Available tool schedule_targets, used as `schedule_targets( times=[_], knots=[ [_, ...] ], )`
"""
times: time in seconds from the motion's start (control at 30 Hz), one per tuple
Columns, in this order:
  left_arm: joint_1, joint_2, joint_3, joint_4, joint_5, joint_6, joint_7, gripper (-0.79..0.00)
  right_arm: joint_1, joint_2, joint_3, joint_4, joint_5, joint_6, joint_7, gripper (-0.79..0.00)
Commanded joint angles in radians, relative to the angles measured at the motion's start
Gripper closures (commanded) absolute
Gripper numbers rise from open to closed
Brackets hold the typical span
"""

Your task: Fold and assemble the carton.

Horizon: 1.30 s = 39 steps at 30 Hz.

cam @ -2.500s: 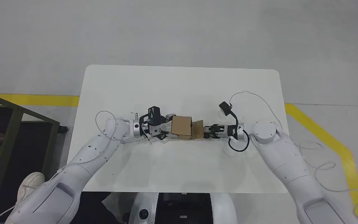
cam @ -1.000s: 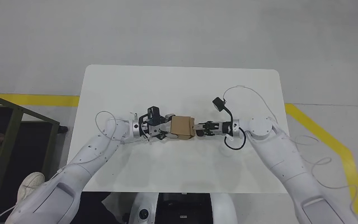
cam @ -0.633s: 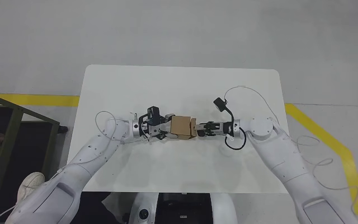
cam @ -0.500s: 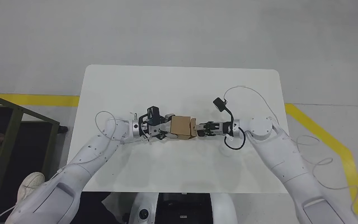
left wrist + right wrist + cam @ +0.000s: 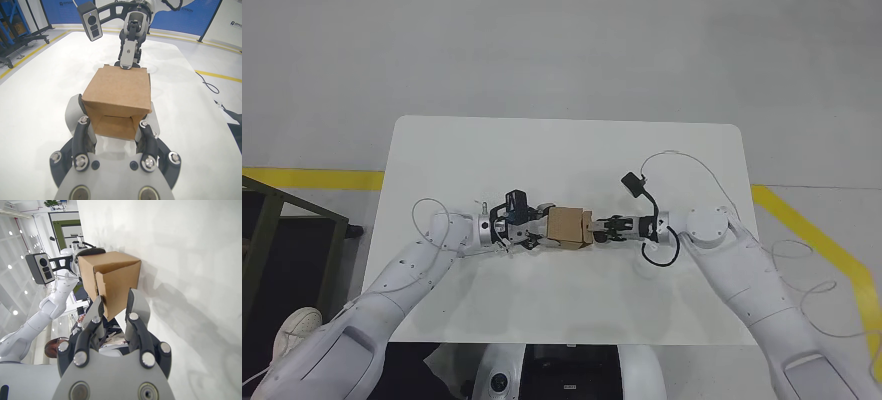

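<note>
Fingers (image 5: 72,111) of the left gripper (image 5: 115,106) spread wide and close against both side walls of a small brown cardboard carton (image 5: 567,226), gripping it at its open end. The carton is held on its side in the air above the middle of a white rectangular table (image 5: 442,160), with its hollow interior facing the left wrist camera.

At the opposite end, the right gripper (image 5: 115,294) meets the carton head-on. Its two fingers (image 5: 138,306) stand partly apart, their tips against the folded-in end flap, one at the flap's torn-looking edge and the other over the flat face. No cardboard is clamped between them. From the left wrist view, the right gripper's tip touches the far upper edge of the carton.

From above, both arms stretch inward along one line, with the carton caught between the two grippers. A thin white cable (image 5: 682,160) loops across the tabletop beside the right arm, well apart from the carton.
</note>
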Motion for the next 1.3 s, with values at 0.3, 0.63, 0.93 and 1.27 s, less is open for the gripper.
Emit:
schedule_targets(
  times=[0.3,0.63,0.93,1.27],
  knots=[
    [-0.001,0.000,0.000,-0.007,0.000,-0.004,-0.005,-0.351,0.024,-0.011,-0.028,0.000,-0.016,0.013,-0.006,-0.188],
    [0.001,0.000,-0.001,-0.006,-0.003,-0.003,-0.009,-0.351,0.040,-0.019,-0.041,-0.007,-0.024,0.019,-0.016,-0.179],
    [0.001,-0.001,0.000,-0.001,-0.006,-0.001,-0.010,-0.351,0.005,-0.001,-0.004,-0.072,-0.059,0.051,-0.022,-0.175],
    [-0.002,-0.002,0.002,0.004,-0.006,0.000,-0.009,-0.348,-0.029,0.011,0.020,-0.117,-0.068,0.068,-0.018,-0.062]
  ],
)
